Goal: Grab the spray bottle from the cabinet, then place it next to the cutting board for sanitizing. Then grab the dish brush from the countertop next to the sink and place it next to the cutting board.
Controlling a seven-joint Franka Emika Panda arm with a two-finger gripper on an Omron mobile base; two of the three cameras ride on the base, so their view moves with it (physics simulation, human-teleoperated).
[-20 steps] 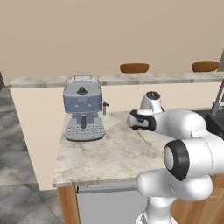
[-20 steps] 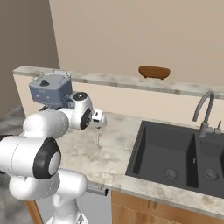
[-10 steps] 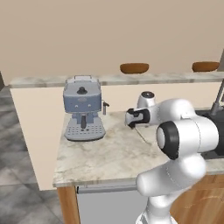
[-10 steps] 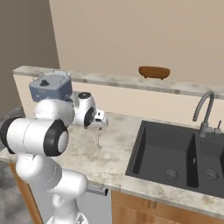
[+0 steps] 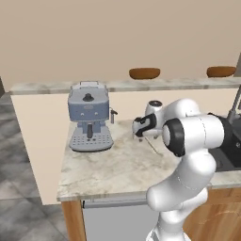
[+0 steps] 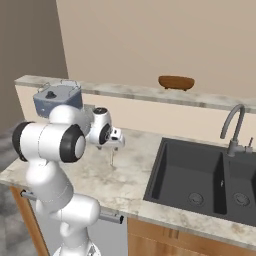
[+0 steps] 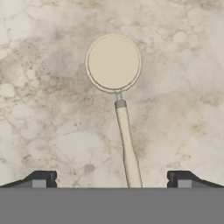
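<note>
The left base view looks forward and down from behind the arm's left; the right base view does so from its right; both share the countertop (image 5: pixel 108 169); the hand view looks straight down, close over the same stone.

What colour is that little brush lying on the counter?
The dish brush is pale beige, head and handle alike; the hand view shows it best.

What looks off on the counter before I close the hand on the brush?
Nothing stands out. The dish brush lies flat and whole on the countertop, round head away from the open hand, handle running between the fingertips. The coffee machine stands upright, and the sink shows no spill.
</note>
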